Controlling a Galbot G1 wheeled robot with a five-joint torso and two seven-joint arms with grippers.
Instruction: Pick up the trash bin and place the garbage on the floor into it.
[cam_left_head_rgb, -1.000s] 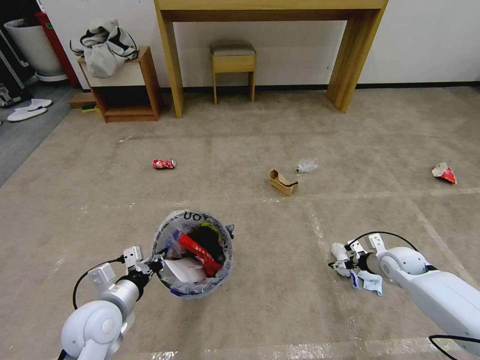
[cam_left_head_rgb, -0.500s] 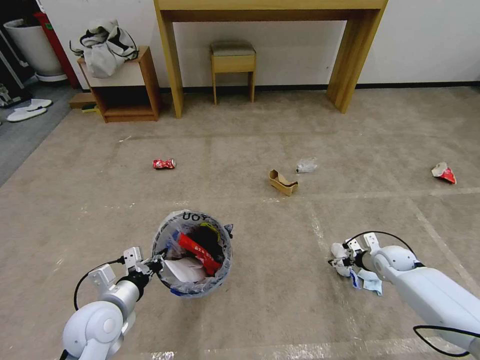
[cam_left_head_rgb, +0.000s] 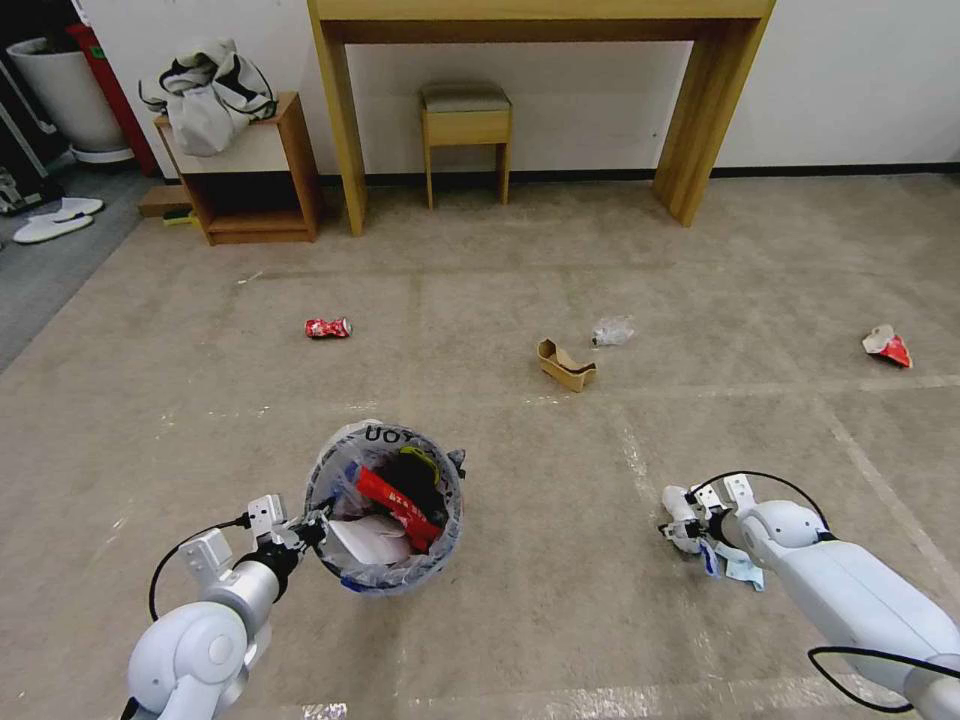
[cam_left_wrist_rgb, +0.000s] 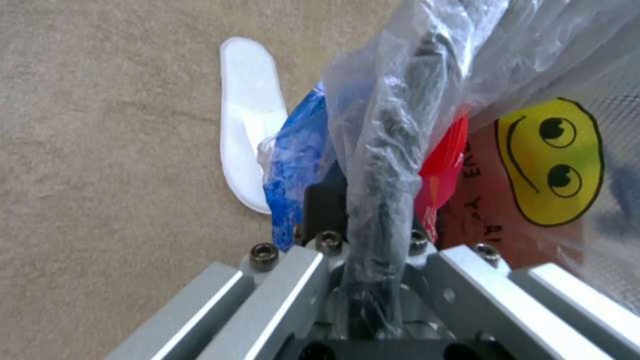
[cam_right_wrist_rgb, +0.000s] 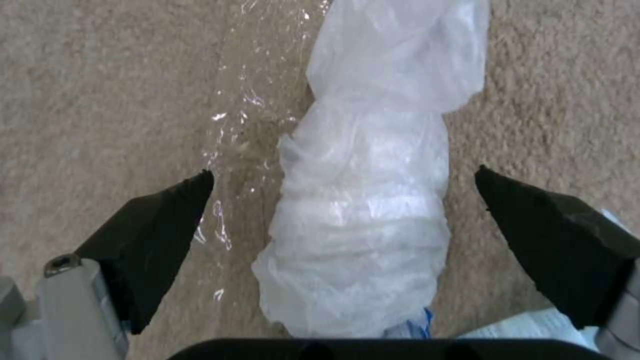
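The trash bin, grey with a clear lettered bag liner, hangs just above the floor with my left gripper shut on its near rim. Under it on the carpet lies a white slipper. My right gripper is low over the carpet, open, its fingers on either side of a white crumpled plastic wad. A blue face mask lies right beside it. Farther off lie a red soda can, a cardboard scrap, a clear plastic wad and a red foil wrapper.
A wooden console table with a stool under it stands along the back wall. A low cabinet holding a bag is at the back left, near a white planter pot and a pair of slippers on grey flooring.
My right arm has drawn a little back and down while its gripper stays over the white wad. The bin and left gripper have hardly moved.
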